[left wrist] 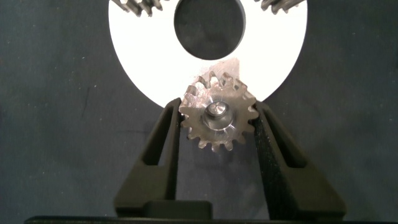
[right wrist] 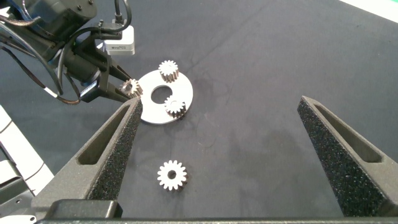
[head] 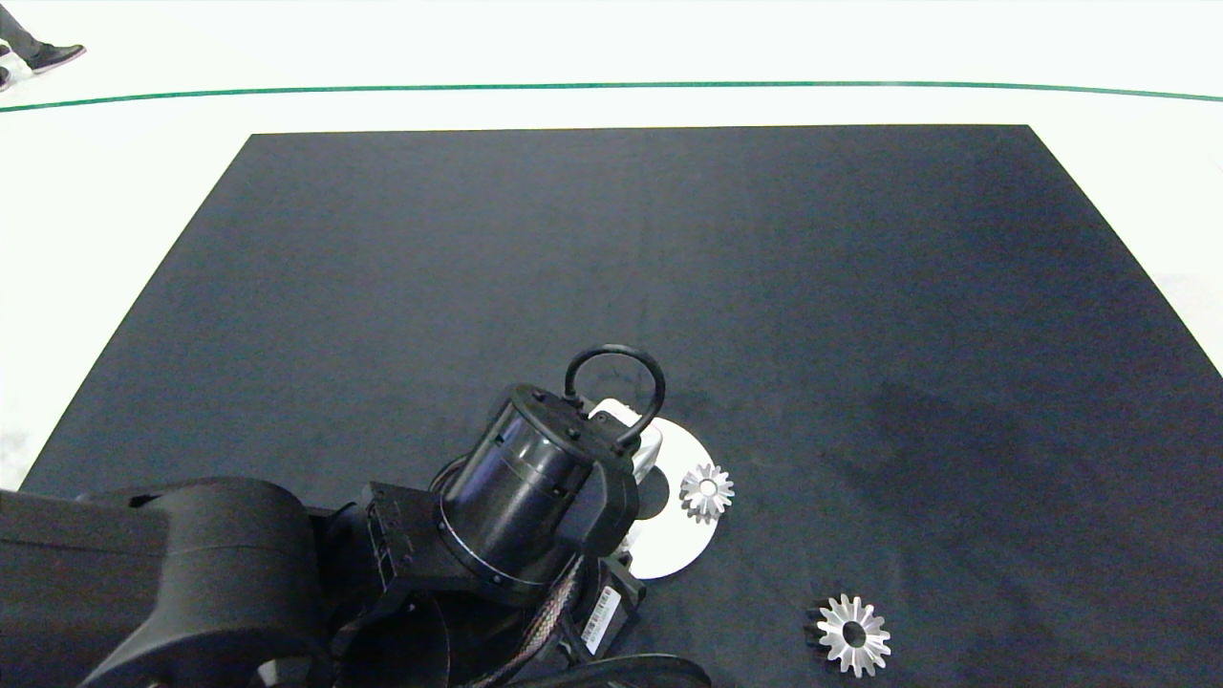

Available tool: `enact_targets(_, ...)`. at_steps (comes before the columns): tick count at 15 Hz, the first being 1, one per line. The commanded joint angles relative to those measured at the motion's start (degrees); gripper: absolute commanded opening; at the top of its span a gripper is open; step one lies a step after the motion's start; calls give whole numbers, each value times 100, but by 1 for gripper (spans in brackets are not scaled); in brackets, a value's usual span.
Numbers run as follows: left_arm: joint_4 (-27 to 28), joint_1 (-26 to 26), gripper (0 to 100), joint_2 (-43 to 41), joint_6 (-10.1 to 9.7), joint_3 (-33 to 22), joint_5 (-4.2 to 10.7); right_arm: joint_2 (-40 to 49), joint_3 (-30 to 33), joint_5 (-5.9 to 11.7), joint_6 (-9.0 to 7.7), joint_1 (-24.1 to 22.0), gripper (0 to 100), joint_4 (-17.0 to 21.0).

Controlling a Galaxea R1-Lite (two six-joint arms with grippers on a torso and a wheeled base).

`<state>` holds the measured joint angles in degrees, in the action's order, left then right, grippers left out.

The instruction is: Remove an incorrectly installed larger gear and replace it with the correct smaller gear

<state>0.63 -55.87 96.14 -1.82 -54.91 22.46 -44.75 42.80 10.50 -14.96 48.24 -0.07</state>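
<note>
Between the left tool's (left wrist: 216, 127) fingers sits the smaller gear (left wrist: 217, 118), pinched at the disc's (left wrist: 137, 56) rim; right tool (right wrist: 224, 149) hangs spread, well apart.

Larger gear (head: 852, 634) on mat (head: 382, 287), right of disc (head: 683, 554) (well apart).

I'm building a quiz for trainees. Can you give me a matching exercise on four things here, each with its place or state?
1 larger gear
2 smaller gear
3 right gripper
4 white disc

A between the left gripper fingers
B open, holding nothing
C flat on the mat, off the disc
D under two other small gears

Pairs: 1-C, 2-A, 3-B, 4-D
</note>
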Motion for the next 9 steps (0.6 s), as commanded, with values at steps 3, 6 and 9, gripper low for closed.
enact_targets(3,-2,6,100,11,-3,24,145,-7,0,-4,-7,1,100,-1)
enact_targets(6,7,23,100,-121,-12,182,145,2,0,-13,-16,1,100,-1)
enact_targets(9,51,261,100,-842,-12,305,154,19,27,23,-25,-16,100,-1)
